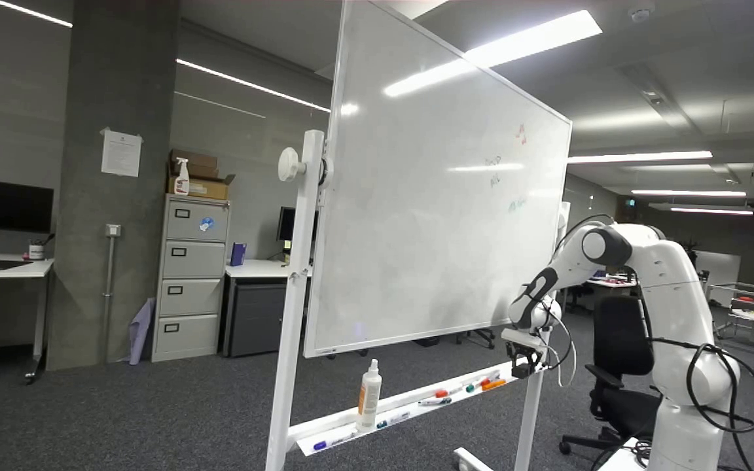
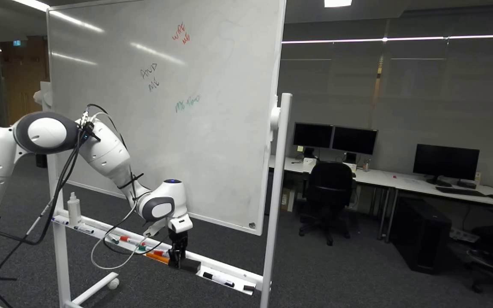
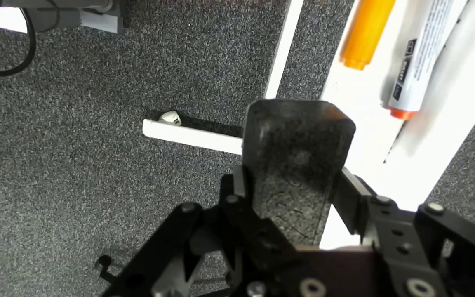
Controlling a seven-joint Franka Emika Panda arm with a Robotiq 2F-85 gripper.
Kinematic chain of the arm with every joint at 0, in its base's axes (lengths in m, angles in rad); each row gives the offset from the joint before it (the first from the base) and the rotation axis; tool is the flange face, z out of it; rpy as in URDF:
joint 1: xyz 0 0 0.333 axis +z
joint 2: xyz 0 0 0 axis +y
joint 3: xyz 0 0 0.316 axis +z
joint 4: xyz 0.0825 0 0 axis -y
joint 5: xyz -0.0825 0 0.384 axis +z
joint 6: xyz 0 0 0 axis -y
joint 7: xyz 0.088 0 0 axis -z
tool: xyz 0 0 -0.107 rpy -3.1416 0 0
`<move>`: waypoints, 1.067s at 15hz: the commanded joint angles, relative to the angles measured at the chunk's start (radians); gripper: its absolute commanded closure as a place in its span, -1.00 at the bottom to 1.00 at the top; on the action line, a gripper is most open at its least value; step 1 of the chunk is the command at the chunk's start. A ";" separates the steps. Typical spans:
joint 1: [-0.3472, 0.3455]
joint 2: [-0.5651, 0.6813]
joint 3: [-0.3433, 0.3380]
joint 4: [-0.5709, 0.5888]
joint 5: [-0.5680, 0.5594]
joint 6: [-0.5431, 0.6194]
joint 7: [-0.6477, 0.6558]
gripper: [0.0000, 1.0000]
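Note:
My gripper (image 3: pixel 294 183) is shut on a dark grey block (image 3: pixel 299 144), which looks like a whiteboard eraser. One finger presses on each long side of it in the wrist view, and its far end sticks out past the fingertips. In an exterior view the gripper (image 2: pixel 177 256) points down at the white pen tray (image 2: pixel 240 276), with the block (image 2: pixel 191 265) at tray height. Whether the block still rests on the tray, I cannot tell. Close by lie an orange marker (image 3: pixel 367 35) and a white marker with a red end (image 3: pixel 419 66).
Above the tray stands the whiteboard (image 2: pixel 212 158) with red, black and green writing. Several more markers lie along the tray, with a black-capped marker (image 2: pixel 218 279) near its end. A spray bottle (image 1: pixel 369 398) stands upright on it. An office chair (image 1: pixel 622 353) is behind the arm.

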 commanded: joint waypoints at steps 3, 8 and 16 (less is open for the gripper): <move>-0.057 -0.263 -0.016 -0.236 -0.016 -0.024 -0.174 0.39; -0.143 -0.505 -0.040 -0.400 -0.045 -0.049 -0.438 0.39; -0.246 -0.916 0.035 -0.568 -0.107 -0.062 -0.748 0.39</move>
